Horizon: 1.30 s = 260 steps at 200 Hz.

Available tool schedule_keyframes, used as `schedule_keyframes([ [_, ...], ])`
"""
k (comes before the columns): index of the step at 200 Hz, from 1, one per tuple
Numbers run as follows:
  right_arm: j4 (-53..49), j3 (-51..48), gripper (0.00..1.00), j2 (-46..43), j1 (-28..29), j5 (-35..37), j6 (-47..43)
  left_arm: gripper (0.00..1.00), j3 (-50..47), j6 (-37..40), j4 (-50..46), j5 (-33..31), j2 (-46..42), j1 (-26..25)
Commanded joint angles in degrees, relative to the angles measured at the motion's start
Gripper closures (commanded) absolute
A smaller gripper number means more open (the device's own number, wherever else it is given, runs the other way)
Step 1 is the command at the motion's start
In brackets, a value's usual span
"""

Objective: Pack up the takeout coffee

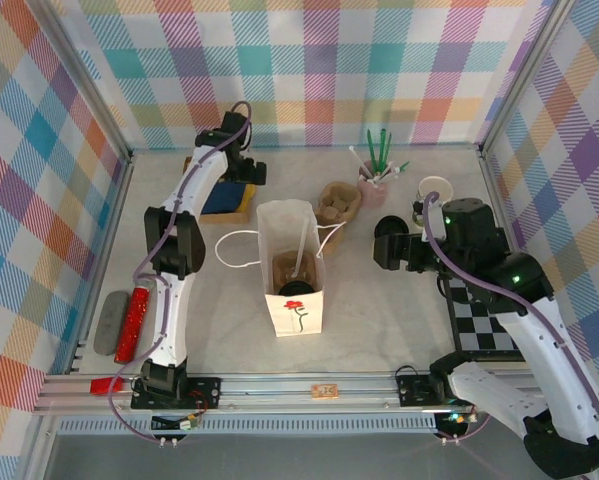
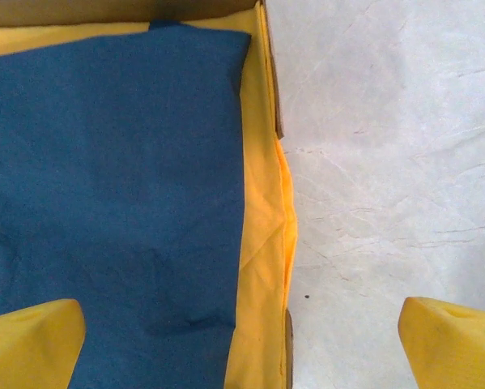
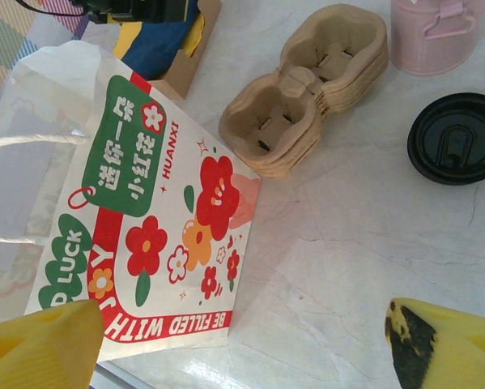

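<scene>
A loose black cup lid lay flat on the table [image 1: 379,320], right of the middle and toward the far edge. There was no cup under it. Just behind it, toward the far edge, was a pink pot [image 1: 372,186] of green and white sticks. A lidless cup [image 1: 436,187] with a white rim stood farther toward the far right corner.

The right gripper [image 3: 234,332] hung above the table just on the near side of the lid. Its yellow fingers [image 3: 444,344] were spread wide with nothing between them, and the lid lay ahead of them, apart from both.

To the left of the lid lay a stack of brown cup carriers [image 3: 307,89]. Nearer the table's middle stood a white paper bag [image 1: 291,265] printed with flowers, its mouth open. A brown carrier sat in its bottom with a dark round thing on it that I could not make out.

The left gripper [image 2: 242,344] was well apart from all this, near the far left corner. It hovered over a shallow box [image 1: 241,205] of blue and yellow cloth [image 2: 121,186]. Its jaws were wide and held nothing.
</scene>
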Motion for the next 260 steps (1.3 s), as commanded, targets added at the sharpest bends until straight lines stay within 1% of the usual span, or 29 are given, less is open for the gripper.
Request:
schedule_keyframes([
  [1,0.84,-0.94,0.10,-0.55,-0.22,0.40,-0.51,0.04,1.51,1.02,-1.79,-2.77,1.95,0.14],
  [23,1.28,-1.29,0.10,-0.26,-0.22,0.45,-0.69,0.06,1.52,0.58,-1.40,-3.83,2.62,0.03],
  [53,1.54,-1.57,0.10,0.16,-0.22,0.66,-1.07,0.12,1.54,0.45,-0.90,-4.27,3.14,0.03],
  [87,1.83,-1.73,0.10,0.65,-0.22,1.00,-1.47,0.14,1.68,0.53,-0.80,-5.54,4.02,0.03],
  [115,2.24,-1.79,0.11,1.14,-0.22,0.98,-1.56,0.20,1.65,0.67,-0.62,-6.18,4.58,0.12],
  [165,2.83,-1.90,0.11,1.80,-0.22,0.89,-1.52,0.25,1.68,0.88,-0.36,-6.95,5.43,0.12],
  [190,2.87,-1.90,0.11,1.98,-0.25,0.89,-1.73,0.30,1.61,0.95,-0.11,-7.70,5.79,0.12],
  [228,3.03,-2.00,0.11,2.23,-0.27,1.00,-1.83,0.34,1.69,1.17,0.17,-8.54,6.32,0.12],
  [260,3.21,-1.92,0.11,2.41,-0.23,1.02,-1.86,0.35,1.69,1.71,0.09,-9.31,6.67,0.07],
])
